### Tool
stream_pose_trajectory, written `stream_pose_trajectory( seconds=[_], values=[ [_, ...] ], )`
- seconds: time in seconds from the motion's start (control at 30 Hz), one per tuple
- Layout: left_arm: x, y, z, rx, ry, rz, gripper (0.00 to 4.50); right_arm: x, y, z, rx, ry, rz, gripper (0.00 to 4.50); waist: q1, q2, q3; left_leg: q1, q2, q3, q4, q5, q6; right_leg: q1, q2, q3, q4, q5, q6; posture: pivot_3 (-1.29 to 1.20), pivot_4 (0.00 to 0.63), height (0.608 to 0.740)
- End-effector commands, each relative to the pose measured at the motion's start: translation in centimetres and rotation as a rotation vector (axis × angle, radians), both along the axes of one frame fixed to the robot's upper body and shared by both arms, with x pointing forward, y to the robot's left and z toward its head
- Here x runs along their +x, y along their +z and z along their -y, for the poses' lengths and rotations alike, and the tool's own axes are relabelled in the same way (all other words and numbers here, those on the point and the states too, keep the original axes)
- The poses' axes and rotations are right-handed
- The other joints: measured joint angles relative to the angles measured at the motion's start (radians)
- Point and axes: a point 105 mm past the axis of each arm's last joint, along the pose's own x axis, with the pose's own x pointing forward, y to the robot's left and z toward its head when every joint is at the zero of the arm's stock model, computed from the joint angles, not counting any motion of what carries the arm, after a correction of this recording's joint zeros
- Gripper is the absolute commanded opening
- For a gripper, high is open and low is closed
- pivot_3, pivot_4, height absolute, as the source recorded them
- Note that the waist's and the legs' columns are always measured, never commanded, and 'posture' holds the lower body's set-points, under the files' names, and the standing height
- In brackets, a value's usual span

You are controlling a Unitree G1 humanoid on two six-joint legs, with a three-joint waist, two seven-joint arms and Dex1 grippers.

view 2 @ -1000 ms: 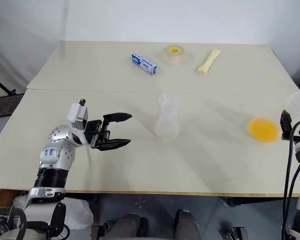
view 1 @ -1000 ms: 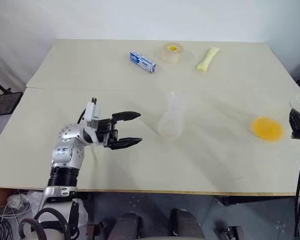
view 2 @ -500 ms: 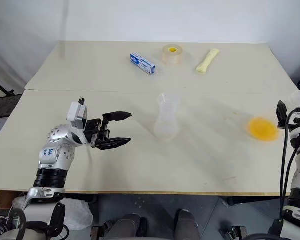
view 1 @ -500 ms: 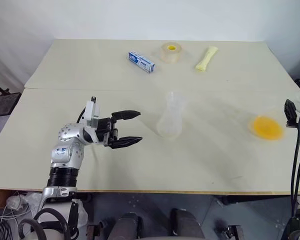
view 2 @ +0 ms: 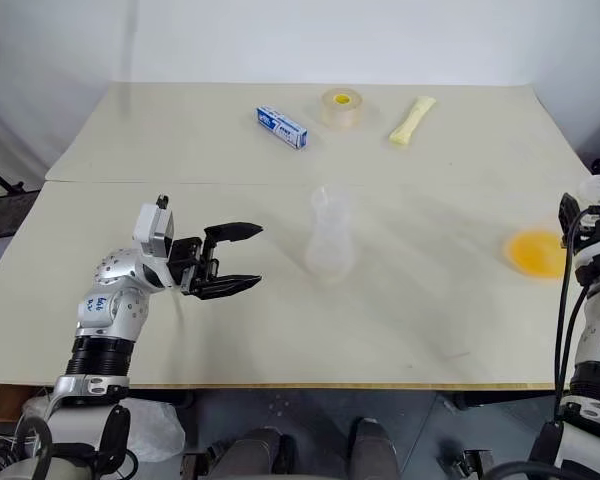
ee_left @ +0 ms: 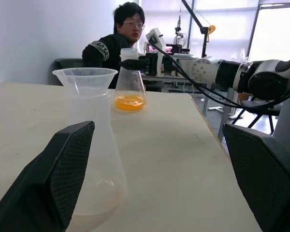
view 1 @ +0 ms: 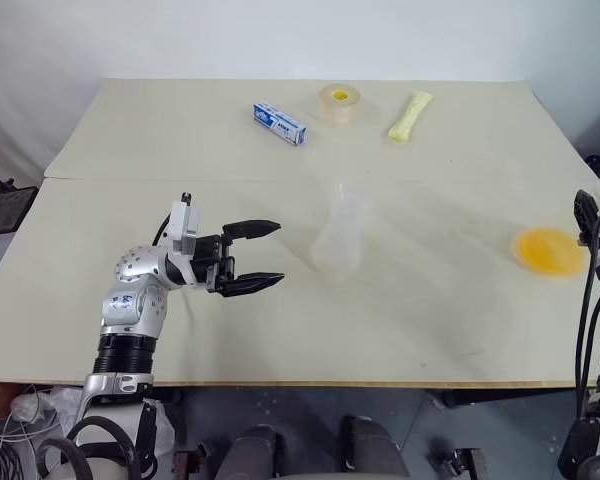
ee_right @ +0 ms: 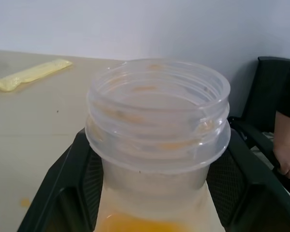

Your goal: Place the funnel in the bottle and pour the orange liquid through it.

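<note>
The funnelling step looks done: the small transparent colourless funnel (ee_left: 84,79) sits with its stem in the neck of the clear colourless conical bottle (view 1: 337,245), which stands on the pale surface (view 1: 180,130) just ahead of the left tool (view 1: 278,253), slightly apart from its fingertips. That tool's black fingers stand wide and hold nothing. The step in hand is taking up the pouring vessel: the right tool (ee_right: 157,188) has its fingers clamped on either side of the threaded neck of the wide clear flask (ee_right: 157,116), with the translucent orange liquid (view 1: 547,250) pooled in the base below its grip. Next, I judge, the flask must be lifted, carried across to the funnel and tipped slowly over its rim, perhaps with the left tool steadying the bottle. Compared with a second ago, the right tool has reached the neck and closed on it; the left tool has kept its place and width.
</note>
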Motion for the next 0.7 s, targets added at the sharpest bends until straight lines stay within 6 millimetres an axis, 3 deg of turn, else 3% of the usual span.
stream_pose_trajectory(
  seconds=[0.03,0.2,0.43,0.7],
  values=[
    [0.1,1.1,-0.3,-0.023,0.006,0.042,4.5,-0.6,2.5,-1.1,-0.035,0.019,0.094,2.46,-0.001,0.0,0.0,0.0,0.0,0.0,0.0,0.0,0.0,0.0,0.0,0.0,0.0,0.0,0.0,0.0,0.15,0.74],
    [0.5,1.2,-0.5,-0.026,0.002,0.043,4.5,-1.4,4.8,-5.2,-0.133,0.101,0.15,2.46,-0.001,0.001,0.0,0.0,0.0,0.001,0.0,0.0,0.0,-0.001,0.0,0.0,0.0,0.0,0.0,0.0,0.15,0.74],
    [1.5,1.3,-1.1,-0.021,-0.004,0.04,4.5,-1.7,7.4,-13.5,-0.326,0.205,0.155,2.46,0.0,0.001,0.0,0.0,0.0,0.001,0.0,0.0,0.0,-0.002,0.001,0.0,0.0,0.0,0.0,0.0,0.15,0.74],
    [3.3,1.5,-1.4,-0.021,0.047,0.005,4.5,-1.3,9.2,-19.5,-0.558,0.248,0.184,2.46,0.002,0.001,0.0,-0.002,-0.001,-0.001,0.0,0.0,0.0,-0.003,0.0,0.0,0.001,0.0,0.0,0.0,0.15,0.74]
  ],
)
